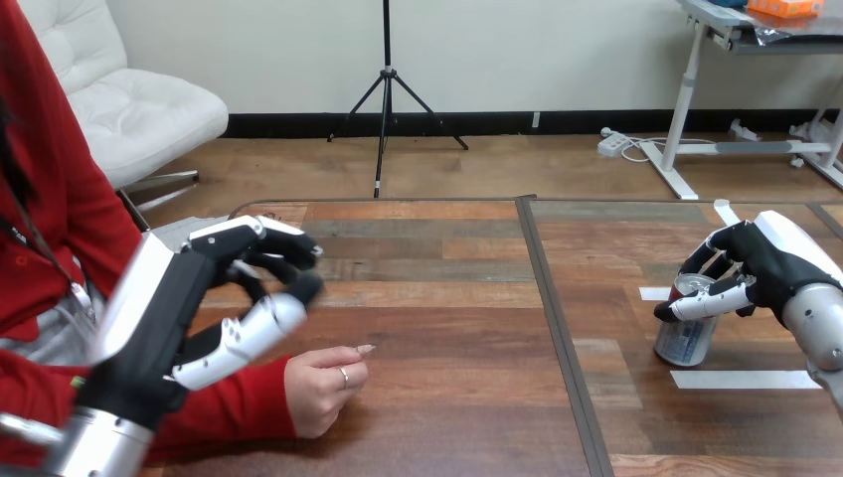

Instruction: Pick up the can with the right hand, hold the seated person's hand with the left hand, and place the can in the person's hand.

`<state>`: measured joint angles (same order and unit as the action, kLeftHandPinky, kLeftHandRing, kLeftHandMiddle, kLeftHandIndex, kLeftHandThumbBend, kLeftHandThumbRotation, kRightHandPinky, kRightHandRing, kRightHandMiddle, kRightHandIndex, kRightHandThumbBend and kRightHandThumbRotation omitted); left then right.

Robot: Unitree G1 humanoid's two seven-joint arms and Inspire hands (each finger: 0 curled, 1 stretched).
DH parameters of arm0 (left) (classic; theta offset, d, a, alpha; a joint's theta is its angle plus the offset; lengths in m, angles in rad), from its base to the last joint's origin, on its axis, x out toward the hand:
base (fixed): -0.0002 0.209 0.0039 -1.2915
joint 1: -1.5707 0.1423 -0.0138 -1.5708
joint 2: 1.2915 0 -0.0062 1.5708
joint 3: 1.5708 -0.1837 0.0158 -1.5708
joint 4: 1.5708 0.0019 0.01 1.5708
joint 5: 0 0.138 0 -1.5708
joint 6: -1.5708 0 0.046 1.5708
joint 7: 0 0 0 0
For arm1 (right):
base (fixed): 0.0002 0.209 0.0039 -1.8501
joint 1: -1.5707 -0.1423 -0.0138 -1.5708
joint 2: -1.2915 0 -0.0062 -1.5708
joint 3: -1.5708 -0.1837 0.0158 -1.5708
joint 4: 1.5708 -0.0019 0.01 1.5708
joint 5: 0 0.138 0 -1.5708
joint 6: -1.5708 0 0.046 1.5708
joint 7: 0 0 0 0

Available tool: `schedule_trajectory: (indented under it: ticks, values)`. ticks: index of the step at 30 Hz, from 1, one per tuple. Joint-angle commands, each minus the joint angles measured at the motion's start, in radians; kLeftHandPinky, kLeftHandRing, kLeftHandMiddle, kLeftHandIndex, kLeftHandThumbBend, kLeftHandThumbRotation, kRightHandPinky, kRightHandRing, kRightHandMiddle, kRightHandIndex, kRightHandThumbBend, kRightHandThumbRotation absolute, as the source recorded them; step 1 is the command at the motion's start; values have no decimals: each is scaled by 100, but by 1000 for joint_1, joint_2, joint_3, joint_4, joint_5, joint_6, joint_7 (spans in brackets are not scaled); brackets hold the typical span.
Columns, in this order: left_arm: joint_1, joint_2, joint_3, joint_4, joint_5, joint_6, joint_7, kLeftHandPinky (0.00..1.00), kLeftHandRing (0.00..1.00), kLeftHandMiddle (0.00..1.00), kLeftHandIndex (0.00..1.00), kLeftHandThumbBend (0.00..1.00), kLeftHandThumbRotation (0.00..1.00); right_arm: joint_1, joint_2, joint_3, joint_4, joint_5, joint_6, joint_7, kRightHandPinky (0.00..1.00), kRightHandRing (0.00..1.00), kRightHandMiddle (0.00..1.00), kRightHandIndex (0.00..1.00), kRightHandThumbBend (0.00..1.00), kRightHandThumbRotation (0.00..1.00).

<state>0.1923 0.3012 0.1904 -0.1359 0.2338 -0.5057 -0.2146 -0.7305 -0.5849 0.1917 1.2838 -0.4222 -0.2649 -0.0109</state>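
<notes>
A silver and blue can [683,341] stands upright on the wooden table [447,298] at the right. My right hand [760,260] reaches it from the right, with the fingers curled round its upper part and the thumb lying across its front near the rim. The person's hand [320,384], in a red sleeve, rests on the table at the lower left, loosely closed. My left hand [234,298] hovers above and to the left of it, apart from it, its fingers loosely bent and holding nothing.
The person sits at the table's left side, one red-sleeved forearm [234,407] lying under my left arm. White tape strips [744,379] mark the table around the can. A dark seam [557,328] runs down the table's middle.
</notes>
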Motion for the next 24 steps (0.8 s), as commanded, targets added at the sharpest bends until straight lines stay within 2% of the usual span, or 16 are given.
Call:
schedule_trajectory:
  ticks: [1,6,10,24]
  values:
    - [-36,63,22,-79,51,22,7,48,62,66,63,97,55,-59,-23,-18,-65,19,-31,-5,32,35,42,48,72,0]
    - [-35,100,13,-84,88,40,-1,50,65,70,67,99,47,-60,-22,-18,-68,19,-35,-8,34,37,43,49,71,0]
    - [-34,129,-3,-85,151,58,-4,53,67,72,70,100,46,-60,-22,-18,-68,19,-38,-10,34,37,44,49,71,0]
    - [-44,161,-63,-81,312,119,7,57,70,75,73,100,31,-66,-19,-16,-66,18,-39,-1,36,39,45,49,69,0]
